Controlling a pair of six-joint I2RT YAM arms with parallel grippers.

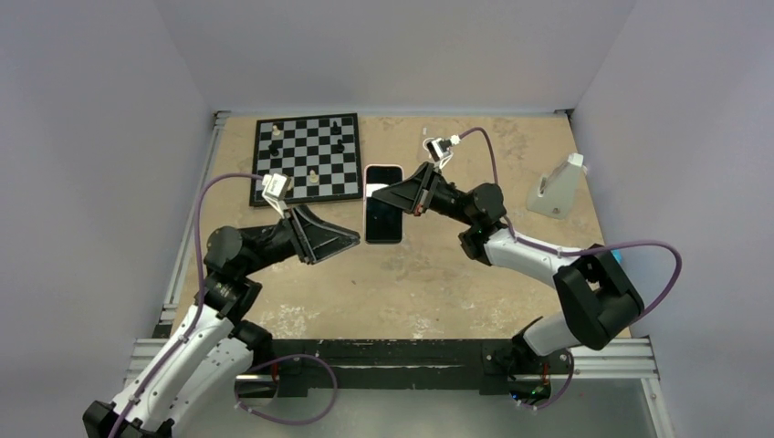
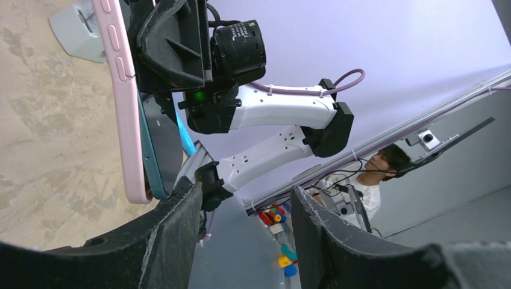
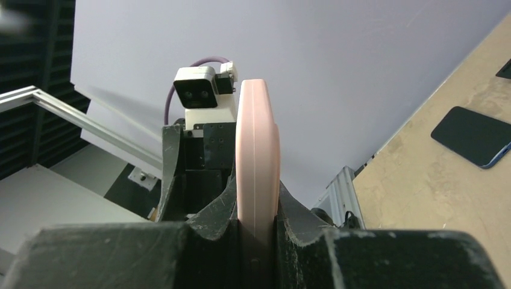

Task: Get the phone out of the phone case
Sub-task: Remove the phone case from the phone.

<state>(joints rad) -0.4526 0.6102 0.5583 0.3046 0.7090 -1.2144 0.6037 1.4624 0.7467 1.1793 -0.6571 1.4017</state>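
Top external view: the phone (image 1: 383, 214) hangs above the bench (image 1: 438, 274) just right of the chessboard (image 1: 306, 157), screen up, with its long axis pointing away from the arm bases. The right pincer (image 1: 383, 193) clamps its right edge near the far end. The left pincer (image 1: 356, 239), jaws apart and empty, sits just beside its near left corner, best placed to peel. The glass is black and the rim pink; the case cannot be told apart.

The top view looks down from behind the arms over the whole worktop (image 1: 429, 274), the wrist views look closely past the left hand (image 2: 244, 198) and right hand (image 3: 256, 198), and all three share the phone (image 1: 383, 214).
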